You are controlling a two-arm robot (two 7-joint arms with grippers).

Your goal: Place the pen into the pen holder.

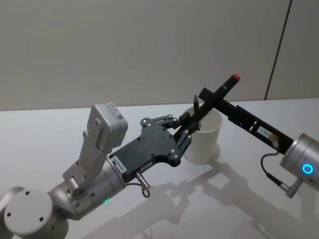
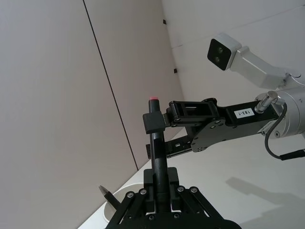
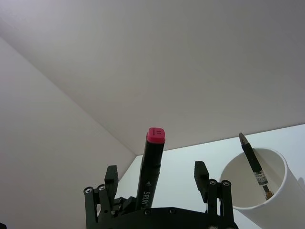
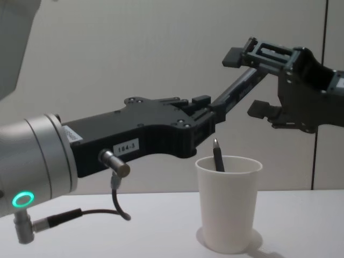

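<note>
White table (image 1: 50,129), matte, plain top, runs across the whole foreground. Grey shadows (image 1: 219,184) lie on the table, right of its middle, on the near side. Plain off-white wall (image 1: 124,50) rises right behind the table's far edge. Thin dark vertical seam (image 1: 279,50) cuts the wall above the table's far right end, splitting it into two panels. Slim dark pen (image 4: 217,157), pale pointed tip up, stands tilted over the table's far middle.
</note>
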